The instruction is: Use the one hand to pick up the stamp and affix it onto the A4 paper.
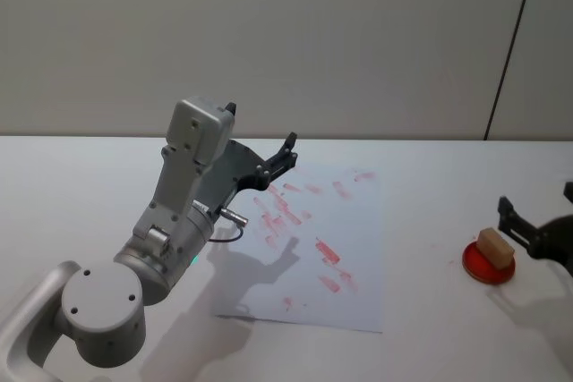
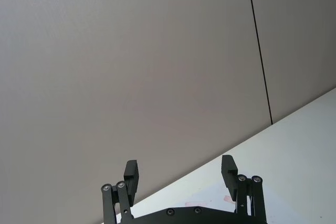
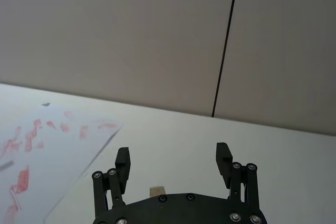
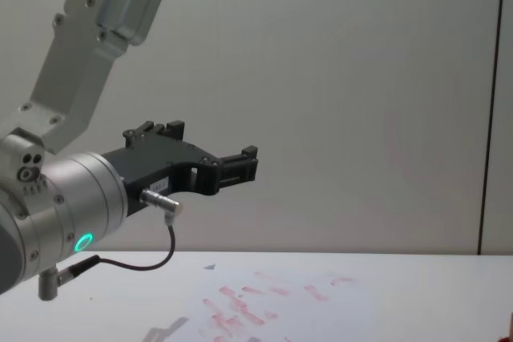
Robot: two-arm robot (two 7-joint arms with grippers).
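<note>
While the right claw (image 3: 173, 155) gapes, the stamp (image 1: 495, 246) sits free.

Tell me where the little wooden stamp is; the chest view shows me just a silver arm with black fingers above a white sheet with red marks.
Observer: The small pale tan wooden stamp sits on a round red pad, right of the white red-marked A4 paper.
Visitor: Anything near it?
Observer: The black two-fingered right gripper is beside it, fingers spread, not clamped on it.
Visitor: And the arm I see?
Observer: That left gripper is open too, holding nothing.
</note>
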